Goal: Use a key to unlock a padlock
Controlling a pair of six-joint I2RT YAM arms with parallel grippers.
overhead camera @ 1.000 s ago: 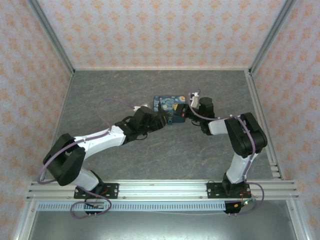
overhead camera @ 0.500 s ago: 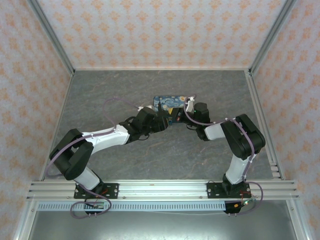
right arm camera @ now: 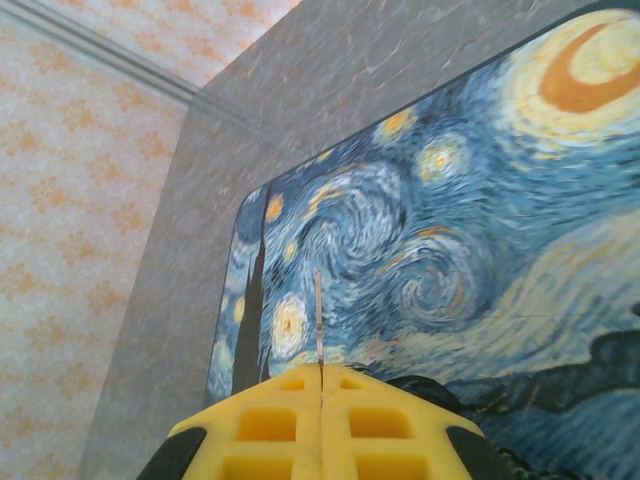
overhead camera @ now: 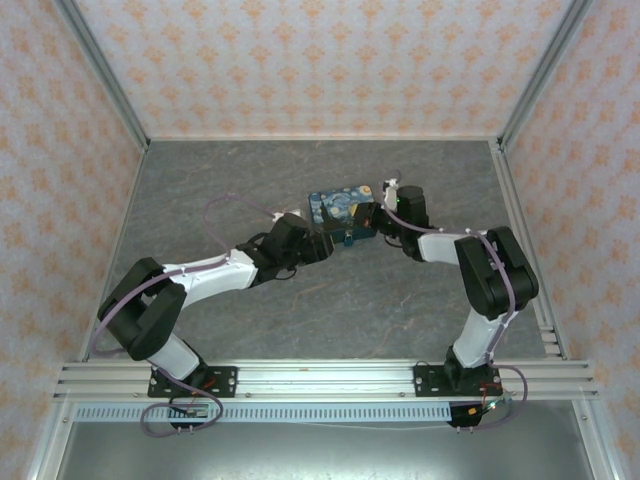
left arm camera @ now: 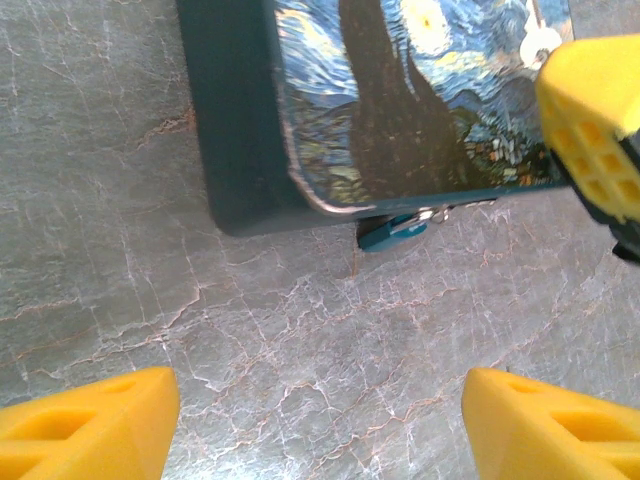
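Note:
The tiny teal-blue padlock hangs from the near side of the starry-night box, its thin shackle toward the box. From above, the padlock sits just in front of that box. My left gripper is open and empty, its yellow fingertips wide apart a short way before the padlock. My right gripper is shut on the key, a thin metal blade seen edge-on, sticking out over the box lid. A right finger hovers at the box's right end.
The grey marbled table is walled by patterned panels. An aluminium rail runs along the near edge by the arm bases. Both arms meet around the box mid-table.
My right gripper has drawn back from over the box toward its right end, key still held. The left arm has edged closer and stays open.

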